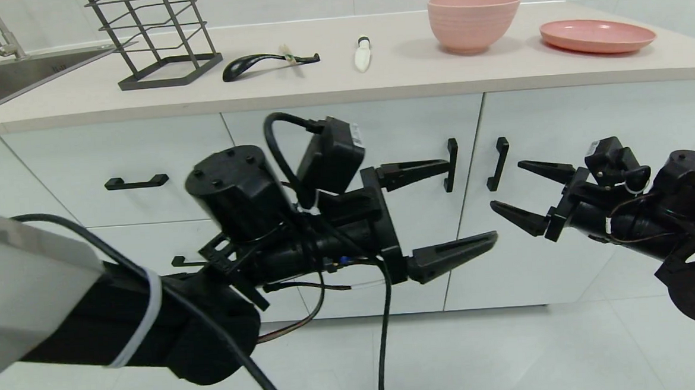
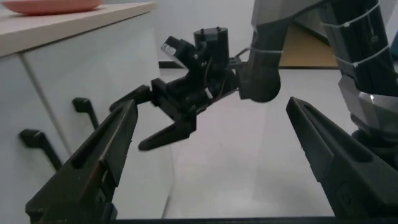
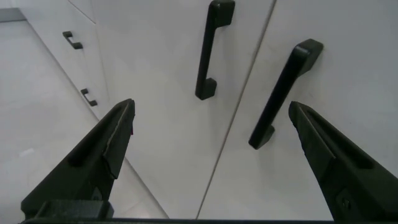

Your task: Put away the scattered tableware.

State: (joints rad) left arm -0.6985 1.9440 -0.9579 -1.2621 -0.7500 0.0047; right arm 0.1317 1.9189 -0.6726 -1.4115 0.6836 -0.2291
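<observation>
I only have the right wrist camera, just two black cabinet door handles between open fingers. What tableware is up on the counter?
Observer: On the pale countertop, toward the robot's right, stand a pink ribbed bowl and a flat pink plate, apart from each other.
Operator: Any cutlery?
Observer: A curved black spoon and a small white utensil lie left of the bowl.
Operator: Where's my other arm?
Observer: The left gripper is open and empty, low before the cabinet doors, just left of the right gripper.
</observation>
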